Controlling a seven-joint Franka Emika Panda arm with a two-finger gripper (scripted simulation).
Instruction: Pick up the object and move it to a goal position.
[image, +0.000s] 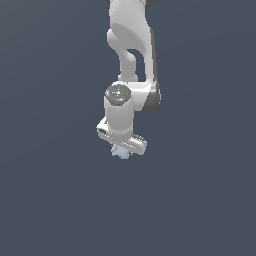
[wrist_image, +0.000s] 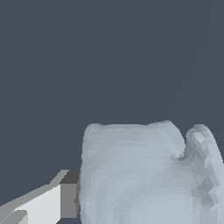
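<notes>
1. End effector (image: 121, 148) at scene centre, pointing down from the arm (image: 131, 55).
2. One finger (wrist_image: 48, 203) touching the object's side; other finger unseen, so grip cannot be told.
3. Object (image: 120, 152) just beneath, partly hidden.

The arm (image: 131, 60) is plain white with dark grey bands at its joints. The gripper (image: 121, 145) is white too, and its fingertip pad (wrist_image: 69, 199) is mid-grey. The lumpy object (wrist_image: 144, 175) is pale blue-grey with darker mottled creases. The background is uniform slate blue-grey.
</notes>
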